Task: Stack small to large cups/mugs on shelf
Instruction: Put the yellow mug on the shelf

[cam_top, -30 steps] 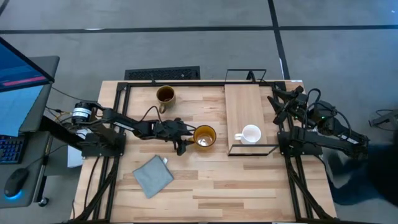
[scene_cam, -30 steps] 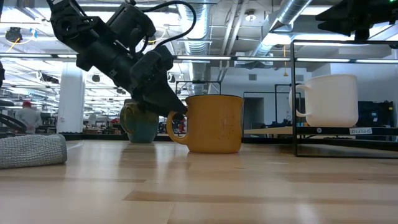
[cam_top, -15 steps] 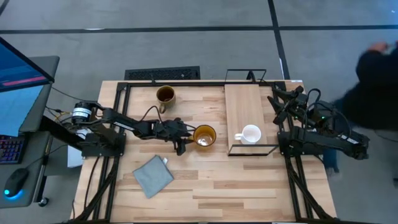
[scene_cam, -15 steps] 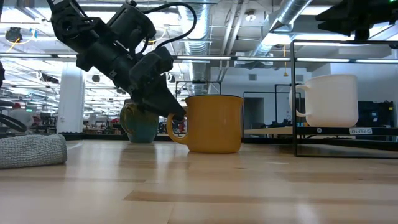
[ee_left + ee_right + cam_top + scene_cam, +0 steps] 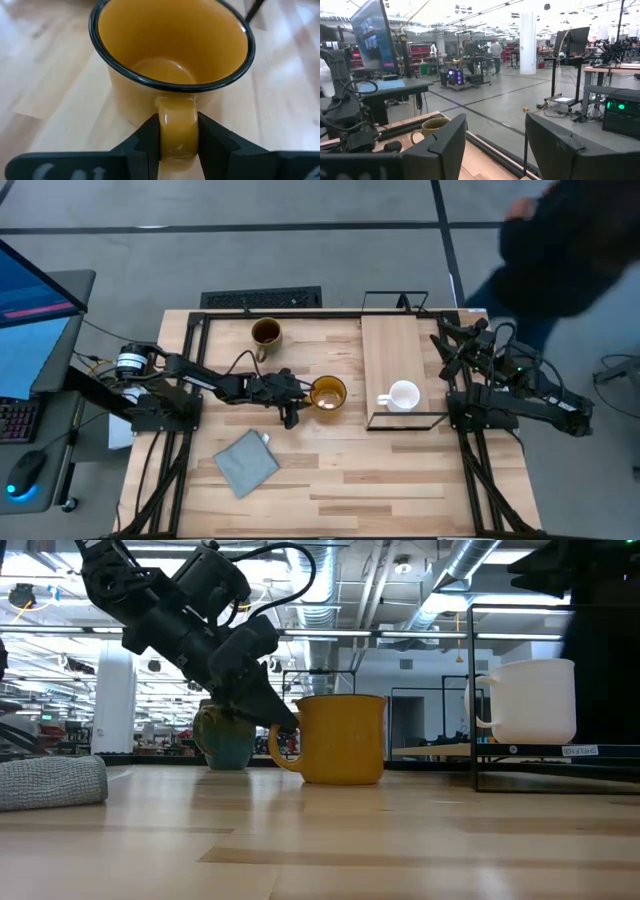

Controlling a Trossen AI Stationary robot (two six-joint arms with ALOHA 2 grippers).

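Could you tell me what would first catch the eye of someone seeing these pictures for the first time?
Most striking is the left end effector clamped on the handle of the amber-yellow mug at the middle of the table. On the shelf to its right stands the small white mug, while the dark mug waits at the table's far edge. The right end effector is parked open beside the shelf.

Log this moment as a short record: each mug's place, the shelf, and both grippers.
white mug: on the shelf, near its front end
amber mug: on the table, left of the shelf
dark mug: on the table, far side
left gripper: fingers clamped on the amber mug's handle
right gripper: open, holding nothing, parked right of the shelf
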